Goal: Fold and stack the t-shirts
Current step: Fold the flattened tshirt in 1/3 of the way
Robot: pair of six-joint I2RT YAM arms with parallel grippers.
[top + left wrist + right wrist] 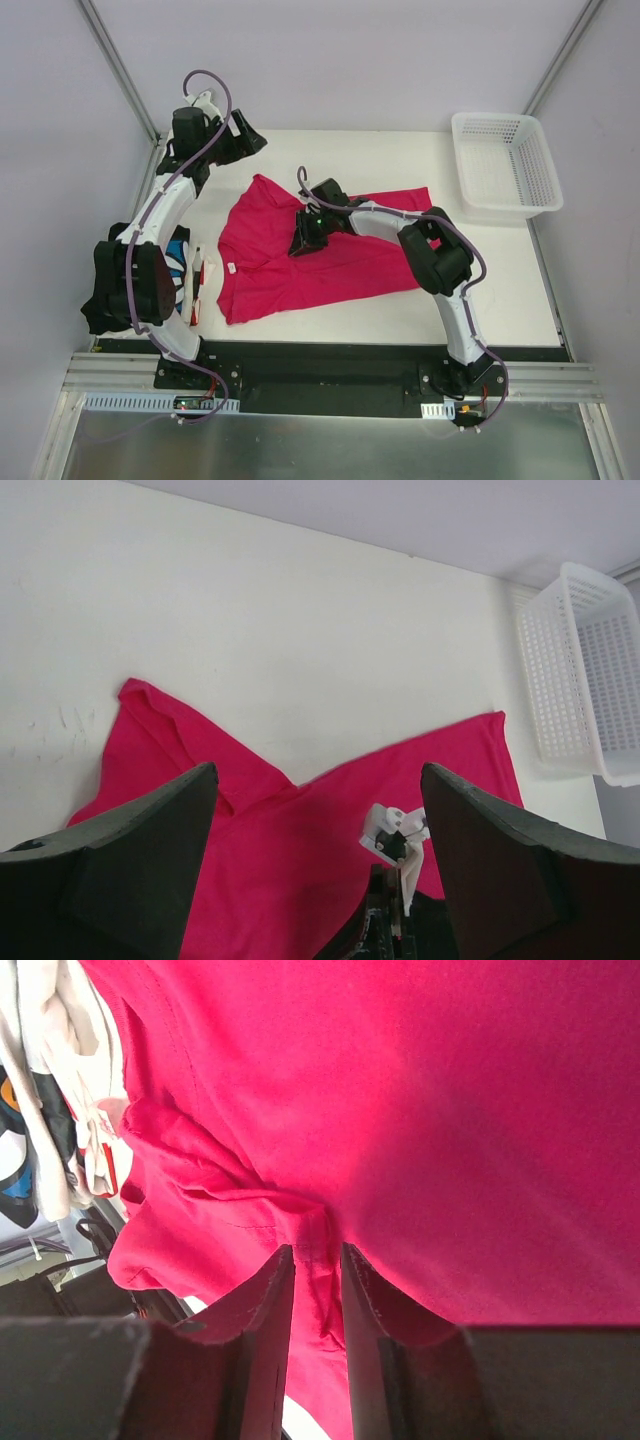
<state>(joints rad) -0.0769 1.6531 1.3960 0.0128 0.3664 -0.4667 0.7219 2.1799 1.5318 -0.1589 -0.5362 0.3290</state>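
Right gripper (315,1255) is part open at a ridge of the plain crimson-pink cloth t-shirt (300,270), which lies rumpled and unfolded mid-frame on the white tabletop (380,150). At upper left the left gripper (318,775) hangs wide open and empty. Folding of this shirt looks barely begun. At the left edge, the black, white and red cloth pile (200,285) is mostly hidden behind the left arm, so I cannot tell whether it is a folded stack.

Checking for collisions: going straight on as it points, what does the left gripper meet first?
The left gripper would probably meet the pink t-shirt, close beside the right gripper; depth is unclear.
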